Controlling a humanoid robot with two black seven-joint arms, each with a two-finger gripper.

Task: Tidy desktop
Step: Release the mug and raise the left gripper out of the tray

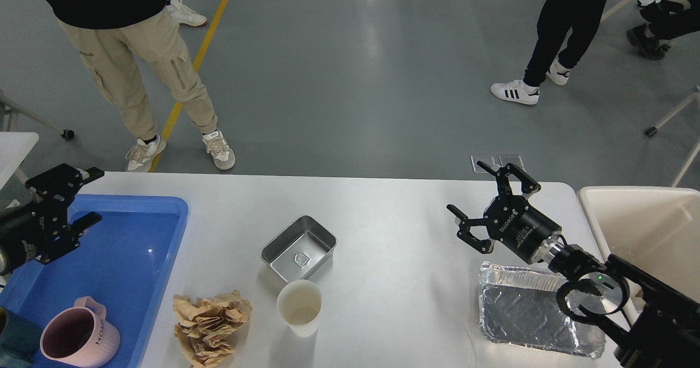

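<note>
The white desktop (pixel 394 231) carries a small steel tin (pixel 298 249), a white paper cup (pixel 299 306), a crumpled brown paper (pixel 210 324) and a foil tray (pixel 533 316). My right gripper (pixel 490 196) is open and empty, hovering above the desktop just beyond the foil tray's far left corner. My left gripper (pixel 92 196) is open and empty over the far left corner of the blue tray (pixel 164 258). A pink mug (pixel 79 335) stands in the blue tray's near end.
A beige bin (pixel 640 231) stands off the desktop's right end. A second white table edge (pixel 16 149) shows at far left. Four people (pixel 153 56) are on the grey floor beyond the far edge.
</note>
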